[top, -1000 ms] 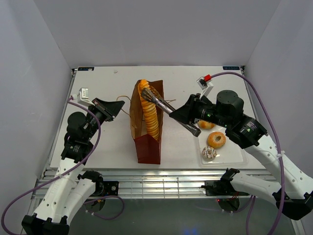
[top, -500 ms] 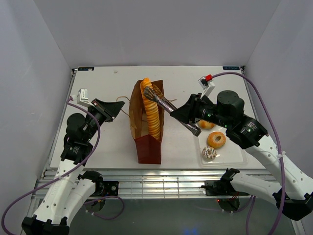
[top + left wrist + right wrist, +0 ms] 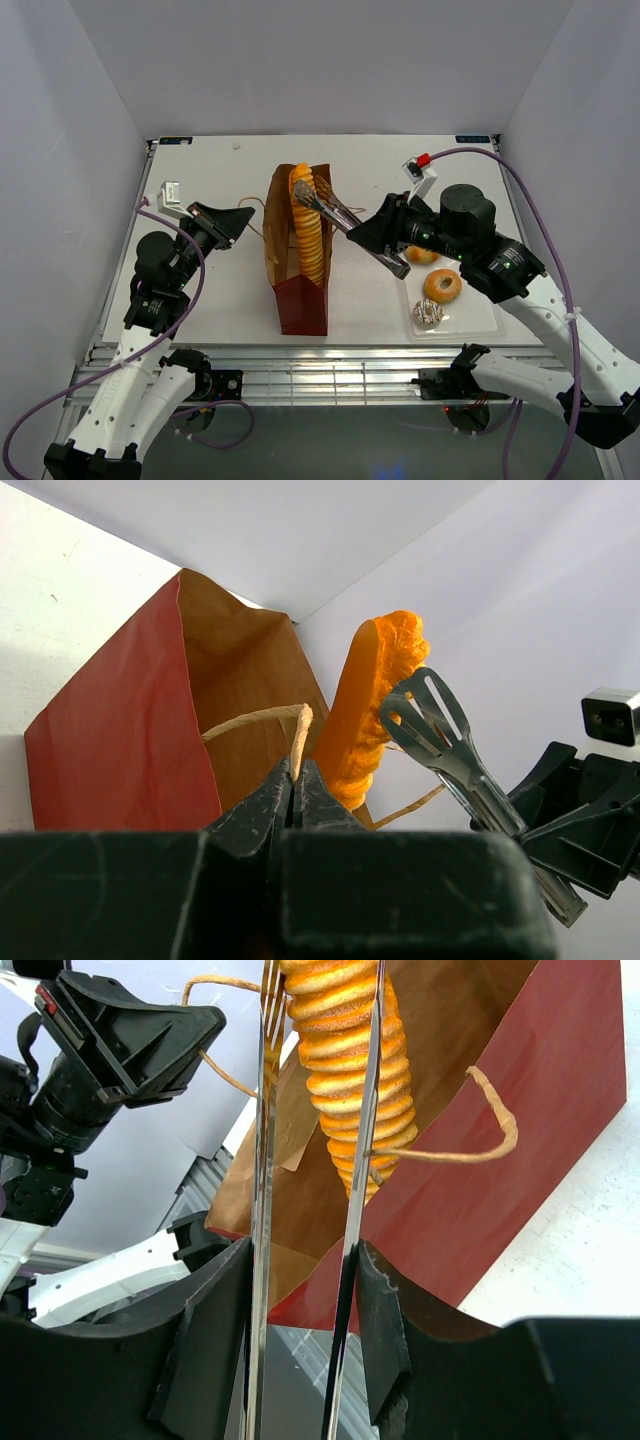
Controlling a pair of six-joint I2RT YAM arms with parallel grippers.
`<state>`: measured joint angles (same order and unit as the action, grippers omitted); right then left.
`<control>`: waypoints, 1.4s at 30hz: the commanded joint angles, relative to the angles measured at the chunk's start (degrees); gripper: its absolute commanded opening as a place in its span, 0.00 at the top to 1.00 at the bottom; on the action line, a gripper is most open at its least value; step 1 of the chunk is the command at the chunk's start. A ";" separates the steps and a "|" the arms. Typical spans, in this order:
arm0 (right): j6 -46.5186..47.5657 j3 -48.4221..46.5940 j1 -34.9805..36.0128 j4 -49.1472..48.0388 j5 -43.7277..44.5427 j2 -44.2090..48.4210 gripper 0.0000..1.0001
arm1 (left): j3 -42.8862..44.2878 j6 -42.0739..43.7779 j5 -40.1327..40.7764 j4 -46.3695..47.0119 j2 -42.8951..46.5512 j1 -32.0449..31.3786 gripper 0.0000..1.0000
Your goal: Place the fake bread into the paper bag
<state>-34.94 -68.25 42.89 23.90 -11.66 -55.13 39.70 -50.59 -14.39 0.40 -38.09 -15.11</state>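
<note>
- Where the two arms are bolted at its near edge, a white worktop fills the middle of the overhead view. Plain pale walls box it in on the left, right and far sides, and a metal rail frame runs along the front.
- A brown paper bag with a reddish lower end sits at the centre of the worktop, its mouth open.
- A long ridged golden-orange loaf is partly inside the bag, with its upper end poking out past the rim.
- The left end effector, just left of the bag, is fully closed. It pinches a thin twine handle of the bag between its fingertips.
- The right end effector, to the right of the bag, grips metal tongs. Its black fingers stand partly apart with both tong arms pressed between them.
- The tong blades reach over the bag's mouth and straddle the loaf, one on each side. In the wrist view one blade lies against the loaf's edge and the other shows a sliver of gap.
- A clear plastic tray lies on the worktop to the right of the bag, near the front edge.
- On the tray are two golden-orange ring buns, the farther one partly hidden under the right arm. A small whitish, brown-streaked pastry sits nearest the front.
</note>
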 commanded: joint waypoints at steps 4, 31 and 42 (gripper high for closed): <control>1.19 -3.29 0.35 -2.46 0.06 -1.02 0.49 | -0.24 0.31 -0.64 0.39 0.29 -0.09 0.97; 2.68 -4.26 0.35 1.67 -2.57 0.38 0.47 | -1.21 0.31 -0.64 0.39 0.99 -0.09 0.97; 4.44 -5.23 0.43 10.28 -5.47 4.07 0.47 | -1.21 0.23 -0.37 0.12 1.26 -0.09 0.97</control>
<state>-31.92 -70.00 42.89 34.28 -14.83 -52.23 38.83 -50.61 -14.44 0.47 -37.12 -15.11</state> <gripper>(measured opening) 0.529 0.099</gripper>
